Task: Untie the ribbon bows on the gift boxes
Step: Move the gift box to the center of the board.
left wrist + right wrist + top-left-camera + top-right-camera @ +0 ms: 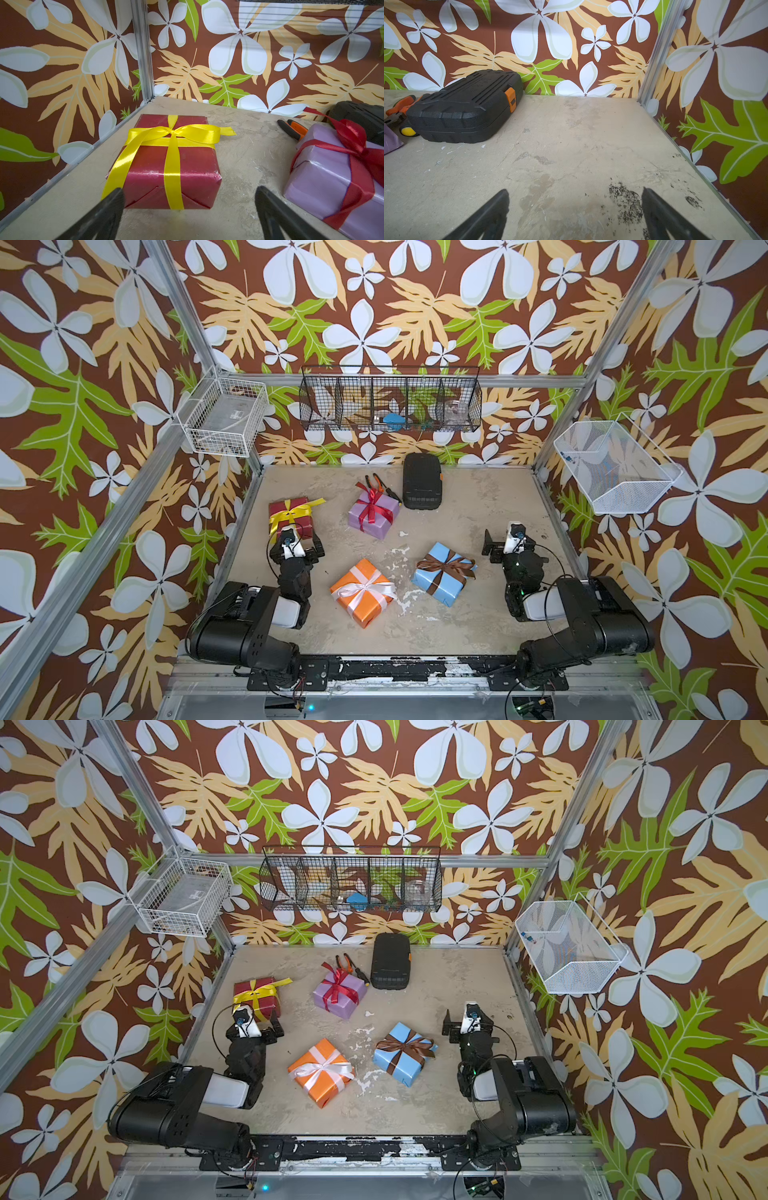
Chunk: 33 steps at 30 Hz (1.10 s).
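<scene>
Scuffed beige tabletop (478, 506), closed in on three sides by brown wallpaper (395, 323) with white flowers and green leaves. On it four wrapped boxes, each crossed by a ribbon and topped with a looped bow, all four tied. At the far left, close to the table's edge, dark red box (280, 506) with yellow bow (296, 509), one ribbon tail poking out past a far corner. To its right and slightly further back, lilac box (374, 529) with red bow (374, 502). Nearer the front, orange box (372, 612) with white bow (363, 591); to its right and apart from it, light blue box (452, 589) with brown bow (446, 566). Right behind the lilac box, orange-handled pliers (376, 481); just beside those, black ribbed case (422, 485) near the back wall. Left claw (189, 190) just in front of the dark red box, fingers (116, 199) spread wide with nothing between them; in the wrist view one fingertip overlapping the yellow ribbon's hanging end, contact impossible to tell. Right claw (575, 191) over bare table on the right side, well apart from every box, equally wide and empty. Up on the walls, white wire basket (224, 418) at left, black wire basket (390, 400) at the back, white mesh basket (615, 466) at right.
</scene>
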### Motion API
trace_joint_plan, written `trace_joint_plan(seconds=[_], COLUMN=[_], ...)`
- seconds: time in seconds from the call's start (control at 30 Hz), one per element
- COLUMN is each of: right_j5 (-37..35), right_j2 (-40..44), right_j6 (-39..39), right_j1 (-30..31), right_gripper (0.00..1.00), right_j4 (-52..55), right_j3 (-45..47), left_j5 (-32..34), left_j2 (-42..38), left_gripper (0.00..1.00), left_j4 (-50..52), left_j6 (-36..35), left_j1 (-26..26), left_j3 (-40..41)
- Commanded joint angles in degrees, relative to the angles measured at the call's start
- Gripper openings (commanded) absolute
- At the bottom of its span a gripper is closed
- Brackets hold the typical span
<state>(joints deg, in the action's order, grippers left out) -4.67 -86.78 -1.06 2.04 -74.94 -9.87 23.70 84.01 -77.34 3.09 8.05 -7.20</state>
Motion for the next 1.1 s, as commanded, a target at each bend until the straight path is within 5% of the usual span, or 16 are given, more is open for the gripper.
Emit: trace_joint_plan(seconds=[0.0,1.07], right_j5=[-0.1,-0.1], right_j2=[0.1,0.2], right_j6=[-0.1,0.0], right_j1=[0.0,0.0], right_gripper=[1.0,1.0], right_j4=[-1.0,-1.2], right_j3=[-0.2,-0.1], left_j5=[0.1,-1.1], left_j2=[-0.2,-0.4], left_gripper=[1.0,1.0], left_j4=[-1.5,-1.0], left_j6=[-0.4,-0.6], left_j1=[0.0,0.0], left_j3=[0.1,0.1])
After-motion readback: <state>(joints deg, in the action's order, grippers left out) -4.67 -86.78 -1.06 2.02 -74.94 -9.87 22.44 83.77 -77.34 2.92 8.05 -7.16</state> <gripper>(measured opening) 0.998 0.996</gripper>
